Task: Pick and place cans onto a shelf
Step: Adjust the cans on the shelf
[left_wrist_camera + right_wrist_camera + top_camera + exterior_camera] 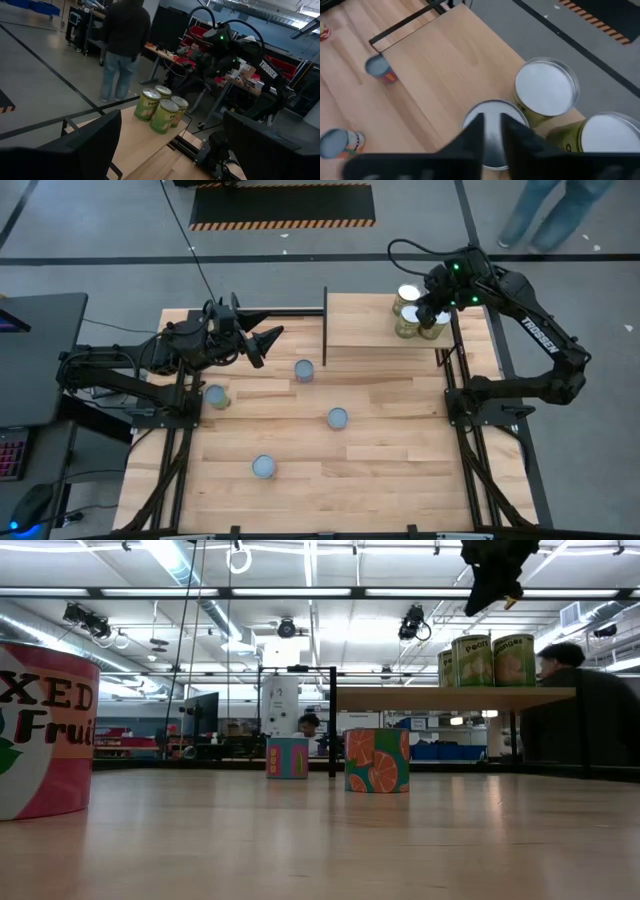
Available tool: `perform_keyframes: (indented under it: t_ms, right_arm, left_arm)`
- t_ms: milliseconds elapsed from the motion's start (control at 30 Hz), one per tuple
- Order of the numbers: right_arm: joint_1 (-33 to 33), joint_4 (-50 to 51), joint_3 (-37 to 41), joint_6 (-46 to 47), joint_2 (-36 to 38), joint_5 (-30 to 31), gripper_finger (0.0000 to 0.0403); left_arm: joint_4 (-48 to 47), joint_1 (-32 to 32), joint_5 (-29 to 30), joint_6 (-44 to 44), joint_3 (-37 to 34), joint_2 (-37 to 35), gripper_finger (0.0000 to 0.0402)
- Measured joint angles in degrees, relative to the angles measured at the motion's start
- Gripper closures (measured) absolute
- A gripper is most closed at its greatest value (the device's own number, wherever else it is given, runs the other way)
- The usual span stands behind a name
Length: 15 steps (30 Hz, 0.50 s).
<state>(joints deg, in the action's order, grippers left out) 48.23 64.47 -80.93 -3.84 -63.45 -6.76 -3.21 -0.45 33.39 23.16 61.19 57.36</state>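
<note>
Cans sit in two groups: four loose on the table, four green ones clustered on the shelf. Nearest the low camera, a pink can (40,730) fills the frame edge, its label reading "Fruit". Farther across the table (300,490) stand an orange-patterned can (377,761) and, beyond it, a pink-and-teal can (287,757). From above, a fourth loose can (216,396) lies beside the left arm's base rail. The left gripper (268,340) hangs over the table's rear left part, fingers spread wide and empty, pointing toward the shelf's dark upright panel (325,326). The shelf (370,330) occupies the table's far right corner and carries the green cans (161,108), touching one another at its outer end, all upright. The right gripper (492,131) hovers directly above this cluster; its fingers are nearly pressed together, with a narrow gap showing one can's silver lid (494,131) below, and they pinch nothing. The rest of the shelf surface is bare wood. Beyond the table, a person (122,45) stands on the grey floor.
</note>
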Motion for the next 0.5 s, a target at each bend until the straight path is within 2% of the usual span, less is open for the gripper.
perform_keyframes:
  t_ms: [67,100,233,500]
  right_arm:
    - [0.00,-0.11,0.38,1.04,-0.18,0.75,0.0389]
    - [0.00,-0.09,0.84,1.62,-0.21,1.59,0.0394]
    - [0.00,-0.06,3.60,4.75,-0.21,2.10,0.0383]
    - [0.00,-2.79,9.11,8.79,-0.21,1.74,0.0395]
  left_arm:
    - [-0.02,0.00,0.00,0.00,0.00,0.00,0.0047]
    - [-0.02,0.00,0.00,0.00,0.00,0.00,0.0047]
    - [-0.02,0.01,-0.03,0.00,0.00,0.00,0.0047]
    - [-0.02,0.01,-0.17,-1.78,0.00,0.00,0.0047]
